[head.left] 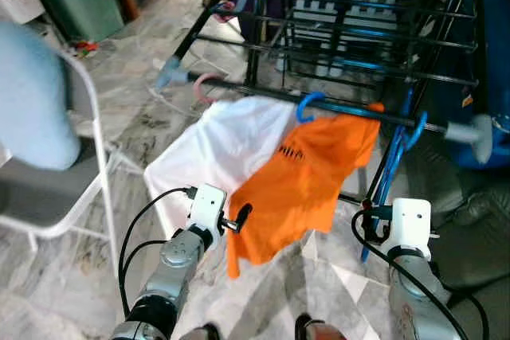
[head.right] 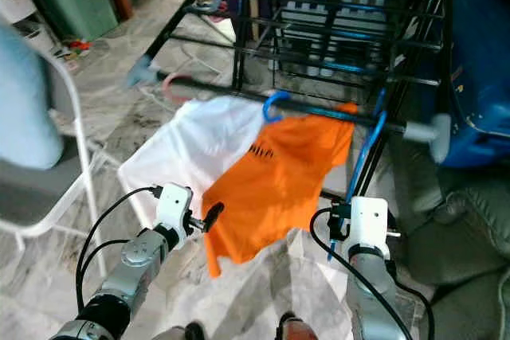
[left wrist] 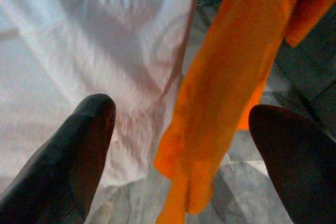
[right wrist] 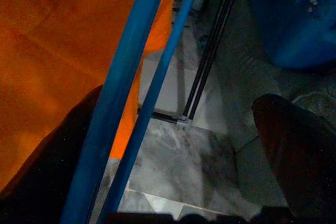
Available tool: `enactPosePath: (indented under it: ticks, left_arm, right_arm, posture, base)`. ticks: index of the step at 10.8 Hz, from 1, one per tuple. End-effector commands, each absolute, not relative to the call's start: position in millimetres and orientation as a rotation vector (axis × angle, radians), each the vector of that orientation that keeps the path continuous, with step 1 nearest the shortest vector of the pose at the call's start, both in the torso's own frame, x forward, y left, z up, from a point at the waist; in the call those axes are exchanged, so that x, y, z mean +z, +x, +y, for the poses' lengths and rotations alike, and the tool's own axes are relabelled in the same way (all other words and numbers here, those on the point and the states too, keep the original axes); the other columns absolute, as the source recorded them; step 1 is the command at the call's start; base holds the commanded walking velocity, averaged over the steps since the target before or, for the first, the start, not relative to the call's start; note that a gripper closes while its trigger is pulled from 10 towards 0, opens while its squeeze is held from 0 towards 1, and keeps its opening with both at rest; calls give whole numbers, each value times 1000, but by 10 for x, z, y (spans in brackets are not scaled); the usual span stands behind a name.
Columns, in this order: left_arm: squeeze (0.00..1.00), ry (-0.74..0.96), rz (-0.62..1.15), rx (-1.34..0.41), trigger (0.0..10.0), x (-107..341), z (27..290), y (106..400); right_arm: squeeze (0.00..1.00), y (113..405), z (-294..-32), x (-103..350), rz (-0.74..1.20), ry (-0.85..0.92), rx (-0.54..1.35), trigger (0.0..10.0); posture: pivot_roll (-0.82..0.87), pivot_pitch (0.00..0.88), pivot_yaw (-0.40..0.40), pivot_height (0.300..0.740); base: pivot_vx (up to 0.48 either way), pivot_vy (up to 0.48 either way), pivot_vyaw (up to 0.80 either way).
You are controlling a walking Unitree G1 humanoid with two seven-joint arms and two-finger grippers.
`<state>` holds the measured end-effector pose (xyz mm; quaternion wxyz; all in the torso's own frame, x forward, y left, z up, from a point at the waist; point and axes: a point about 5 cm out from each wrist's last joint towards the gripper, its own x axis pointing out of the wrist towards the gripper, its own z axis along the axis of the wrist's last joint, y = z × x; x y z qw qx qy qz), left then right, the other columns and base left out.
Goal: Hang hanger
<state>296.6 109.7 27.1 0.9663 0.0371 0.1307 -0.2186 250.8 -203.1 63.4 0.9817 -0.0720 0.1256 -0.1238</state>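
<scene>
A black drying rack [head.left: 358, 29] stands on the marble floor [head.left: 143, 125] ahead of the robot, and its near rail [head.left: 319, 105] runs from left to right across the scene. On that rail hang an orange shirt [head.left: 307, 181] on a hanger with a blue hook [head.left: 309, 104] and, to its left, a white shirt [head.left: 227, 145] by a pink hook [head.left: 203, 85]. An empty blue hanger [head.left: 392, 169] hangs from the right part of the rail, just right of the orange shirt, slanting down toward the floor.

The right gripper [right wrist: 178, 145] sits low at the near right, at the bottom end of that blue hanger. Its fingers [right wrist: 299, 150] are spread wide; the hanger's two blue bars pass between them, close by the finger nearer the orange cloth, and whether they touch it cannot be told.

The left gripper [left wrist: 178, 150] is at the near left, just in front of the lower hems of both shirts. Its fingers [left wrist: 79, 145] are also parted and hold nothing, with the orange hem hanging in the gap beyond them.

A white chair [head.left: 80, 165] stands at the far left.
</scene>
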Motion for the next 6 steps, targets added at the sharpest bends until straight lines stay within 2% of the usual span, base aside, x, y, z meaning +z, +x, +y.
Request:
enactPosePath:
  ticks: [1, 6]
  left_arm:
    - [0, 91, 278, -434, 10000, 245, 1123, 2955]
    - [0, 96, 282, -433, 10000, 237, 1136, 2954]
  right_arm:
    - [1000, 2505, -2019, 662, 241, -141, -246, 10000]
    - [953, 2492, -2019, 640, 252, -139, -238, 10000]
  posture:
    - [-252, 99, 74, 740]
    - [-246, 101, 73, 740]
  base:
    - [-266, 0, 0]
    - [-265, 0, 0]
